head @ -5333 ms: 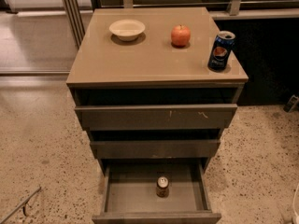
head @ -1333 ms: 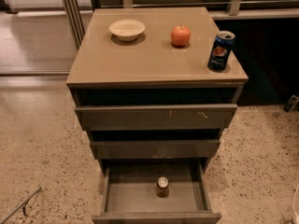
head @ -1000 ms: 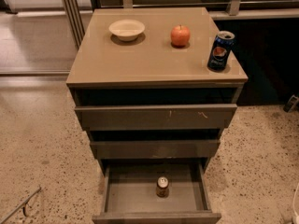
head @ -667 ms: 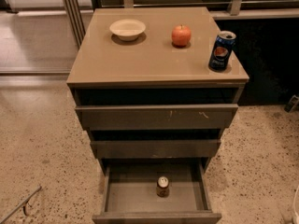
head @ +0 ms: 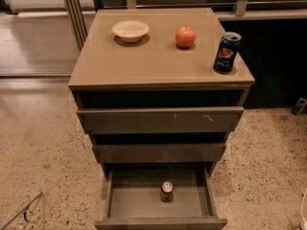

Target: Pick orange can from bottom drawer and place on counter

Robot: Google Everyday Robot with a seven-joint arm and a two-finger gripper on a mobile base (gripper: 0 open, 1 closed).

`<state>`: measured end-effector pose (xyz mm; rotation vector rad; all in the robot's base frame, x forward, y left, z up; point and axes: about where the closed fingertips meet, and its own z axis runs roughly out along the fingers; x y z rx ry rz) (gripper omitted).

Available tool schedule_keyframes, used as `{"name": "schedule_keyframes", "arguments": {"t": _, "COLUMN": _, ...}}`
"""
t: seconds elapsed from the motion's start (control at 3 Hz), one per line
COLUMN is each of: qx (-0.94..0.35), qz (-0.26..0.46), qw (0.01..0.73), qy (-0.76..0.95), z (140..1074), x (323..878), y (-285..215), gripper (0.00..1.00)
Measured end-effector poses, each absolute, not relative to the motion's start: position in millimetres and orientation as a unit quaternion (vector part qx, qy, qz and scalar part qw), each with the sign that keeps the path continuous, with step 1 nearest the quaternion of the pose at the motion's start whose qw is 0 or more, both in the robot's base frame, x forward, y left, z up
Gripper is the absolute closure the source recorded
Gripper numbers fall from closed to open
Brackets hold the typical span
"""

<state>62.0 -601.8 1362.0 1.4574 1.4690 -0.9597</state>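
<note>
Standing upright in the open drawer [head: 129, 202], the can [head: 167, 191] sat about midway between the side walls and touched none of them, its silvery top facing up. The 2 upper drawers [head: 160, 120] were far less extended, so the can looked reachable from above.

I judged it light and stiff, though thin-walled enough to dent under a hard squeeze. Its smooth, rounded metal side would likely be slippery, and it would roll if knocked over. The best hold seemed to be across the body at about mid-height, 1 finger on each side, coming straight down. The rim at the top offered little to grip, and the free floor around the can left room for that approach.

The gripper was nowhere in view, so whether it was spread or closed could not be told, and it held nothing that could be seen.

On the counter [head: 158, 61] stood a bowl [head: 130, 30], an apple [head: 185, 36] and a Pepsi [head: 226, 52] near the right edge, all well apart.

Against the earlier frames, nothing had visibly changed. The can kept the same spot, the drawer was pulled out just as far, and the 3 things on the counter had not moved. The pick had not begun.
</note>
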Motion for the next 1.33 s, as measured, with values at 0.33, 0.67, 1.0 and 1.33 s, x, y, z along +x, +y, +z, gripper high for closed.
{"name": "schedule_keyframes", "arguments": {"t": 0.33, "qx": 0.581, "qz": -0.308, "qw": 0.439, "qy": 0.613, "z": 1341.7, "x": 70.3, "y": -597.4, "gripper": 0.00}}
{"name": "schedule_keyframes", "arguments": {"t": 0.67, "qx": 0.580, "qz": -0.221, "qw": 0.463, "qy": 0.633, "z": 1324.1, "x": 84.0, "y": -588.1, "gripper": 0.00}}
{"name": "schedule_keyframes", "arguments": {"t": 1.0, "qx": 0.572, "qz": -0.109, "qw": 0.488, "qy": 0.650, "z": 1307.2, "x": 111.4, "y": -575.4, "gripper": 0.00}}
{"name": "schedule_keyframes", "arguments": {"t": 1.33, "qx": 0.548, "qz": 0.028, "qw": 0.515, "qy": 0.659, "z": 1299.7, "x": 145.2, "y": -557.8, "gripper": 0.00}}
